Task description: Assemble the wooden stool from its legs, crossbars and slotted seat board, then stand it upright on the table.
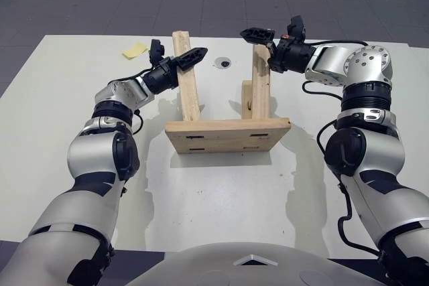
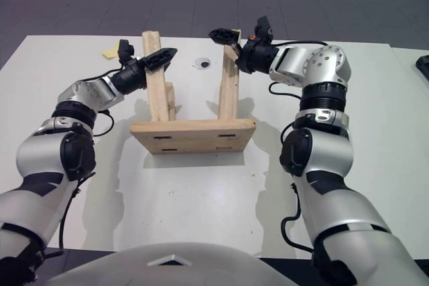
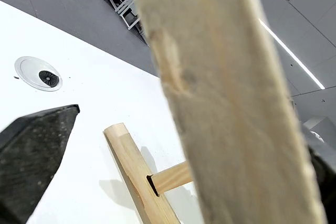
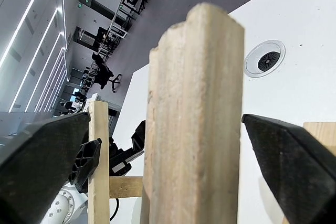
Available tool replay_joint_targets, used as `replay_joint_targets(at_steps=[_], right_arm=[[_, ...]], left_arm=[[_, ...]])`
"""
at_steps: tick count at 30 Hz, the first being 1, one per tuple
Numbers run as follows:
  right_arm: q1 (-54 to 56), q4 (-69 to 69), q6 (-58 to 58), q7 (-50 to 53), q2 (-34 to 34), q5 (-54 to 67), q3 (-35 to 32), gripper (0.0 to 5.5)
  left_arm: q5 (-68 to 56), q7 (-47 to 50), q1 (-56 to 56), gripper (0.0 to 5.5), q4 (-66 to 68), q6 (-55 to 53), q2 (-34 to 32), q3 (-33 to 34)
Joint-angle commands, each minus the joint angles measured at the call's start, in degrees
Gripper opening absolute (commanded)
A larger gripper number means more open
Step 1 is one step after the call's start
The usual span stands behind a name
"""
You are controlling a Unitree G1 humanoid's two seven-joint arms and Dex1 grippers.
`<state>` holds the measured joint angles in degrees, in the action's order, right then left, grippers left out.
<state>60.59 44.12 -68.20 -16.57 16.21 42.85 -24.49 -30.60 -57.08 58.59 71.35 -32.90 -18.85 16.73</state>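
The stool (image 1: 224, 115) lies tipped over in the middle of the worktop (image 1: 221, 219), seat board (image 1: 228, 140) on edge towards the near edge. Its long axis runs away from me to the far edge. My left gripper (image 1: 194, 56) sits at the far end of the left leg (image 1: 188, 95), jaws apart around it, not clamped. My right gripper (image 1: 258, 37) is spread wide astride the right leg (image 1: 261, 88) tip, gaps on both sides. Both forearms angle inward. I reckon tipping it upright comes next, with neither arm nearer.
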Motion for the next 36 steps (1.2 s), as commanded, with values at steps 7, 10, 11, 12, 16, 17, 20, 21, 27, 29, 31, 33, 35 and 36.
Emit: replay_joint_targets(at_steps=[7, 10, 11, 12, 16, 17, 20, 21, 27, 29, 31, 33, 35, 36], right_arm=[[-4.9, -4.34, -4.31, -4.49, 0.57, -0.49, 1.49, 5.38], [-4.88, -3.68, -3.15, -5.69, 1.05, -1.04, 1.38, 5.38], [-4.91, -3.46, -2.81, -6.2, 1.39, -1.14, 1.29, 5.38], [-4.94, -3.26, -2.47, -6.64, 1.7, -1.28, 1.23, 5.38], [-5.16, -3.53, -1.77, -8.08, 3.27, -1.48, 0.71, 5.38], [-5.22, -3.67, -1.42, -8.34, 3.83, -1.48, 0.44, 5.38], [-5.24, -3.82, -0.89, -8.43, 5.88, -1.27, -1.0, 5.38], [-5.51, -4.59, -1.2, -8.31, 7.03, -1.02, -1.75, 5.38], [-12.45, -32.12, 2.42, -5.96, 13.27, 1.46, -8.11, 5.38], [-18.84, -48.12, 11.7, -9.7, 14.17, -0.46, -6.82, 5.38], [-28.19, -57.63, 22.14, -15.92, 18.26, -8.09, -0.2, 5.38], [-40.16, -62.76, 27.35, -26.1, 23.36, -10.91, 2.9, 5.38], [-47.86, -64.37, 27.81, -33.13, 27.03, -10.71, 3.16, 5.38], [-49.6, -63.93, 26.72, -36.18, 28.48, -9.44, 2.4, 5.38]], left_arm=[[-4.81, 1.37, 1.03, 5.39, 0.85, -6.91, -4.72, 11.06], [-5.45, 3.01, 1.27, 5.39, 1.07, -7.81, -4.98, 13.0], [-5.48, 2.99, 1.27, 5.39, 0.97, -8.34, -5.13, 13.26], [-5.5, 2.85, 1.27, 5.39, 0.84, -8.98, -5.38, 13.5], [-4.71, 0.5, 0.51, 5.39, -0.37, -11.37, -7.02, 13.22], [-4.44, 0.39, -0.01, 5.39, -0.55, -11.29, -7.69, 13.24], [-4.2, 0.52, -2.28, 5.39, -1.05, -9.61, -10.55, 14.06], [-4.2, 0.22, -3.34, 5.39, -1.69, -8.48, -12.17, 14.47], [-4.68, -0.64, -15.97, 5.39, -34.06, -5.46, -19.82, 12.58], [-7.64, -0.05, -27.24, 5.39, -61.37, -10.67, -21.92, 9.17], [-9.46, -1.33, -36.72, 5.39, -80.1, -13.38, -25.33, 6.64], [-7.87, -3.23, -44.93, 5.39, -92.07, -13.15, -29.63, 5.1], [-3.61, -4.19, -50.14, 5.39, -98.39, -10.57, -32.66, 4.11], [-2.27, -4.41, -51.18, 5.39, -100.05, -9.77, -33.61, 3.55]])
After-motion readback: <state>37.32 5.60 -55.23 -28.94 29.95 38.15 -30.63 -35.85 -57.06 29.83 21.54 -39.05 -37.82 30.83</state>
